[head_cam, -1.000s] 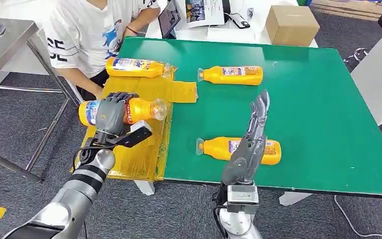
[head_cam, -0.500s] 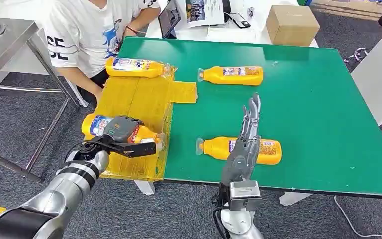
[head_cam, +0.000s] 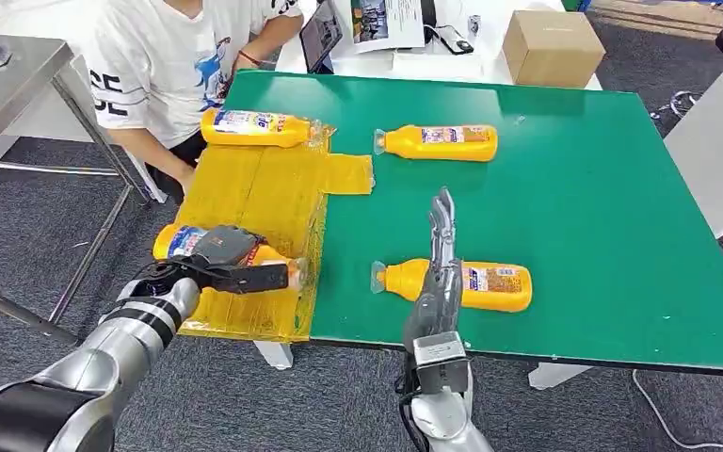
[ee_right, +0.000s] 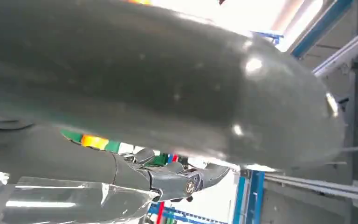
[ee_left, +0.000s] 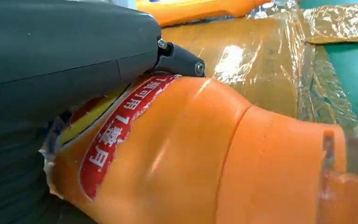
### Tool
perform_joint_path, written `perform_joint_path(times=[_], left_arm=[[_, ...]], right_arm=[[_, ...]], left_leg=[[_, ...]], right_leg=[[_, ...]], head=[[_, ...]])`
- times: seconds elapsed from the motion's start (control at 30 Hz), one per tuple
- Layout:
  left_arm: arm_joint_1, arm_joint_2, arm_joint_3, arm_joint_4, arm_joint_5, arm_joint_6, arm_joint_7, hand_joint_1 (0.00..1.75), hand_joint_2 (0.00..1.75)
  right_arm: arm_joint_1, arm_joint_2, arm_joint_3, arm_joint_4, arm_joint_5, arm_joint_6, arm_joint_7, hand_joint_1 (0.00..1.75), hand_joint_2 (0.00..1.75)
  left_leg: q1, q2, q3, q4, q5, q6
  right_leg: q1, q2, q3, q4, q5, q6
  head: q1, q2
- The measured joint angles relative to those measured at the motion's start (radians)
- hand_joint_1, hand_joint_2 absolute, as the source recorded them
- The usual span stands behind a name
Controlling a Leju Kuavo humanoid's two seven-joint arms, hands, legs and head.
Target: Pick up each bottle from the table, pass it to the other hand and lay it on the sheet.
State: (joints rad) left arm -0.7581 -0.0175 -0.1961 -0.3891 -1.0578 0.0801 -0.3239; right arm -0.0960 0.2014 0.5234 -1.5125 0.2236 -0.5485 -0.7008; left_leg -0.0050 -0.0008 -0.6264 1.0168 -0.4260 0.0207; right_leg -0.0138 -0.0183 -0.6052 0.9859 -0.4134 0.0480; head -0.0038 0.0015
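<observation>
My left hand point(head_cam: 226, 252), still clamped on the orange plastic bottle point(head_cam: 181, 242), has lowered it onto the yellow crinkled sheet point(head_cam: 264, 202), so release comes next.

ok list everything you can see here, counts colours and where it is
bottles: four, orange with clear caps; one held by the left hand low over the sheet's near end, one lying at the sheet's far end, two lying on the table, far and near
sheet: one, yellow and glossy, over the table's left side
table: one, green top
cardboard box: one, brown, on a white surface beyond the table
metal table: one, grey, at far left
person: one, white printed shirt, seated beyond the sheet
left hand: dark grey, grips the bottle
right hand: dark grey, fingers straight, raised over the near table bottle, holding nothing
</observation>
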Motion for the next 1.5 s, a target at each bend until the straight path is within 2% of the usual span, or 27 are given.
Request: perform_joint_path(times=[0.13,0.17,0.67,1.5], left_arm=[[0.002,0.0,0.019,0.005,0.036,-0.024,-0.026,0.0,1.75],[0.003,0.0,0.022,0.006,0.042,-0.03,-0.031,0.0,0.0],[0.012,0.0,0.069,0.011,0.124,-0.129,-0.126,0.0,0.0],[0.017,0.0,0.101,0.011,0.182,-0.182,-0.162,0.0,0.0]], right_arm=[[-0.005,0.001,0.0,0.021,0.01,0.017,0.0,0.0,0.0],[-0.005,0.002,0.0,0.025,0.01,0.019,0.0,0.0,0.0],[-0.022,0.005,-0.001,0.082,0.016,0.054,0.0,0.0,0.0],[-0.027,0.01,-0.002,0.119,0.016,0.059,0.0,0.0,0.0]], left_leg=[[0.0,0.0,0.0,0.0,0.0,0.0],[0.0,0.0,0.0,0.0,0.0,0.0],[0.0,-0.001,0.002,0.0,0.0,0.0],[0.0,0.0,0.007,0.0,0.0,0.0]], right_leg=[[0.0,0.0,0.0,0.0,0.0,0.0],[0.0,0.0,0.0,0.0,0.0,0.0],[0.0,0.0,0.002,0.0,0.0,0.0],[0.0,0.0,0.008,0.0,0.0,0.0]], head=[[0.0,0.0],[0.0,0.0],[0.0,0.0],[0.0,0.0]])
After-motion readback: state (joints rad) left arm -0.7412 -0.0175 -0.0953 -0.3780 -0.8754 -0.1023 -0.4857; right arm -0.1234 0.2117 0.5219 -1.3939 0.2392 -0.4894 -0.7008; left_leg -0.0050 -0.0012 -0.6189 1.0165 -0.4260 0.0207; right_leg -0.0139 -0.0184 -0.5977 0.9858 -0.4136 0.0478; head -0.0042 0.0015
